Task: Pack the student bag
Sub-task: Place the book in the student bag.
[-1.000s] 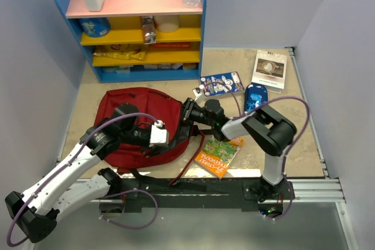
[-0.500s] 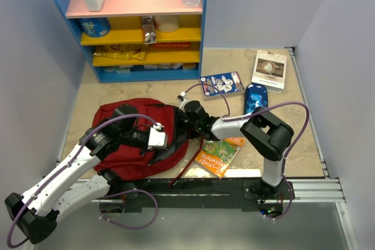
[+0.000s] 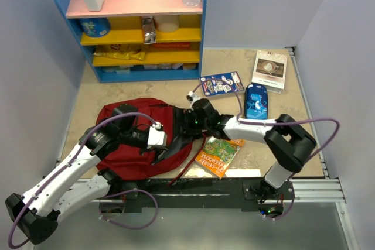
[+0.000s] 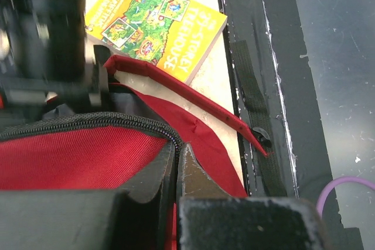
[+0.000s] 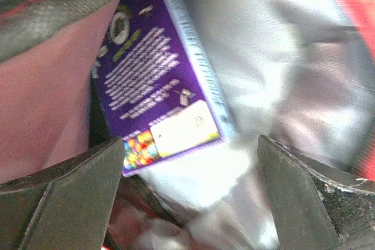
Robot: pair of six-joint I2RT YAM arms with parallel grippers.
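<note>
The student bag (image 3: 138, 159) lies on the tabletop (image 3: 94, 95); left gripper (image 4: 177, 165) pinches its zippered rim, and right gripper (image 5: 190, 144), spread, sits inside its opening.

From above, the right gripper (image 3: 188, 121) has its fingertips hidden inside the backpack (image 3: 132, 159). The right wrist view shows a blurred pale lining (image 5: 281, 74) and a purple book (image 5: 155, 86) whose print is too small to read. In the left wrist view, a blurred dark shape (image 4: 47, 39) covers one corner of the yellow book (image 4: 155, 21).

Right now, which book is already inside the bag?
The purple-backed book, seen by the right wrist camera inside the student bag. The yellow treehouse book, the blue book and the white book all lie on the table outside it.
</note>
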